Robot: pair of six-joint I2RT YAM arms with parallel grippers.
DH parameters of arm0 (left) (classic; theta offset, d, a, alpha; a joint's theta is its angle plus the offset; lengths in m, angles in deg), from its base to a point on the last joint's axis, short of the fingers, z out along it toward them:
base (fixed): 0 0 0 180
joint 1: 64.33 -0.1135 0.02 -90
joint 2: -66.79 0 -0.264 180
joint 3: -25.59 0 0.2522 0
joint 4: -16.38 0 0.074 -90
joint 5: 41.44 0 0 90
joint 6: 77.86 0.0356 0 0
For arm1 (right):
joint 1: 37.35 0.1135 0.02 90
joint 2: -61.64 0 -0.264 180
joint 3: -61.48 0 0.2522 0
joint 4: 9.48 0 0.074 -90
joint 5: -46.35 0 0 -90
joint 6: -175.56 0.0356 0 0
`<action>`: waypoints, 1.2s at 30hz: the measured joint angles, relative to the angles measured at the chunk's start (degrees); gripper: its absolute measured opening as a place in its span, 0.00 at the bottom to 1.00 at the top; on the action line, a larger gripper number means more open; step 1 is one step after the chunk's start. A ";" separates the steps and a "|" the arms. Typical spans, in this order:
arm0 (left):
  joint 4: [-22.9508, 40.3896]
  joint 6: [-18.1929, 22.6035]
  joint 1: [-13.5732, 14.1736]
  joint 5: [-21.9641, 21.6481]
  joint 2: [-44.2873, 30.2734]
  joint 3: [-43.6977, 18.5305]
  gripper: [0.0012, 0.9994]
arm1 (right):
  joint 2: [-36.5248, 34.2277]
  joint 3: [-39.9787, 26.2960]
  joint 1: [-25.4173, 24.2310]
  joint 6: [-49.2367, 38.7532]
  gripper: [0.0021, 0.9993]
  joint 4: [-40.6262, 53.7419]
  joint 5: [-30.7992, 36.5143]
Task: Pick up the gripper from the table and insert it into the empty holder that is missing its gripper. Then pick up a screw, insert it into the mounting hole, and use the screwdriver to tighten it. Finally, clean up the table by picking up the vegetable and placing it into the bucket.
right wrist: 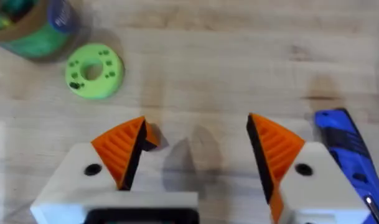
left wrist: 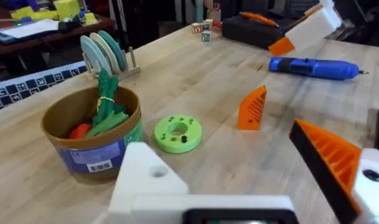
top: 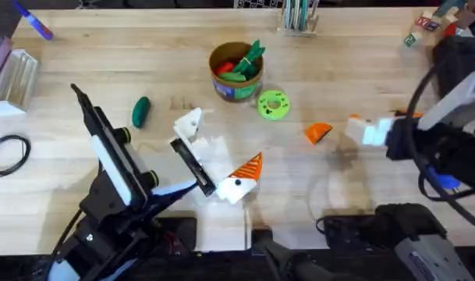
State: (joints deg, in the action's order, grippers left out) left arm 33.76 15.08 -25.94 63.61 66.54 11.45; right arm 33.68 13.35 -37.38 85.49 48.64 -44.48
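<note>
step: loose orange gripper (top: 318, 133) to be picked from desk | right gripper (right wrist: 195, 155) jaws wide, empty | left gripper (top: 218, 168) jaws wide, empty | advice: wedge to be centred between pads before closing

No legible text in any view. The bucket (left wrist: 93, 140) carries a blue label (left wrist: 89, 157) with a white barcode patch, its bars and digits too small to read. Small lettered toy blocks (left wrist: 201, 31) stand at the far edge of the tabletop (left wrist: 195, 81) (characters unreadable). A strip of black-and-white square fiducial markers (left wrist: 27, 87) lies beyond the tabletop; no numbers discernible.
</note>
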 joint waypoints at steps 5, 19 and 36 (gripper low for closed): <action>-0.02 0.00 0.00 0.00 -0.02 0.00 0.99 | 0.00 -0.02 -0.02 -0.01 0.97 -3.67 -5.42; -0.22 -5.14 0.00 2.47 -0.02 0.00 0.99 | -9.46 -11.89 -0.02 -3.18 0.97 11.92 -8.52; -0.35 -12.00 0.00 4.74 -0.02 0.00 0.99 | -28.09 -15.52 11.96 -13.38 0.97 11.63 -6.41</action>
State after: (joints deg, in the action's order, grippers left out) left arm 33.41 3.08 -25.94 68.35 66.52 11.45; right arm 5.59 -2.16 -25.43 72.11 60.27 -50.89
